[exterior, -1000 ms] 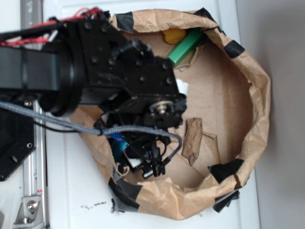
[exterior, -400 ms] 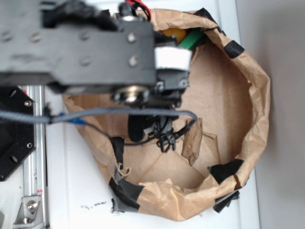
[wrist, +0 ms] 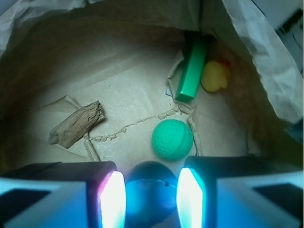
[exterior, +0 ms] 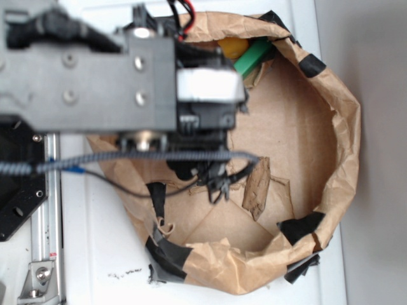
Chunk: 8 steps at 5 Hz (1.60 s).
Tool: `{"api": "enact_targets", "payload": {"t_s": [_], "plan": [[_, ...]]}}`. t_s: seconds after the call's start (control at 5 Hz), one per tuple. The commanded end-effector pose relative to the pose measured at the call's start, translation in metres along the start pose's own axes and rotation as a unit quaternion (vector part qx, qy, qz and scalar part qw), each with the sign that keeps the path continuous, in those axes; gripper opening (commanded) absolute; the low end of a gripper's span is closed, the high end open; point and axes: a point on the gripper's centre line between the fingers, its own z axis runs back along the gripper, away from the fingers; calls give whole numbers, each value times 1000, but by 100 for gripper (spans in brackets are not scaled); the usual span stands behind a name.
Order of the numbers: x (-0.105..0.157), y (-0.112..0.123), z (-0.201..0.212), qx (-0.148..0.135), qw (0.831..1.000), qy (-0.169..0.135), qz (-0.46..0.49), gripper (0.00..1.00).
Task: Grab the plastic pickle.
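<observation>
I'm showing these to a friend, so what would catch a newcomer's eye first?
In the wrist view, the glowing fingers with the dark pickle between them at the bottom edge. Just beyond lies the pale green ball on the bag's floor. From outside, the black arm covers the bag's left half.

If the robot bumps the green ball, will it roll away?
Probably yes. The ball is round and sits free on the flat cardboard floor, so a nudge should send it rolling. It likely wouldn't go far: the paper wall rings the floor, and the green block lies just behind it.
</observation>
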Motion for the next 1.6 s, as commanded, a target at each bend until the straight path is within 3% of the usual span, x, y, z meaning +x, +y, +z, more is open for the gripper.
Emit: {"api": "enact_targets", "payload": {"t_s": [0.0,0.2,0.4,0.6,0.8,1.0,1.2,1.4], "plan": [[-11,-27,-80,-105,990,88,-43,0],[-15,-26,-95,-97,989,101,-47,100],[-18,-20,-81,-62,996,60,-26,100],[-20,-8,-50,-45,998,-7,35,100],[-26,1,-32,-57,990,-38,120,100],[-37,-5,-42,-31,983,-19,182,100],[-42,-22,-58,-65,986,-15,154,100],[-35,-40,-60,-84,987,-33,132,100]]}}
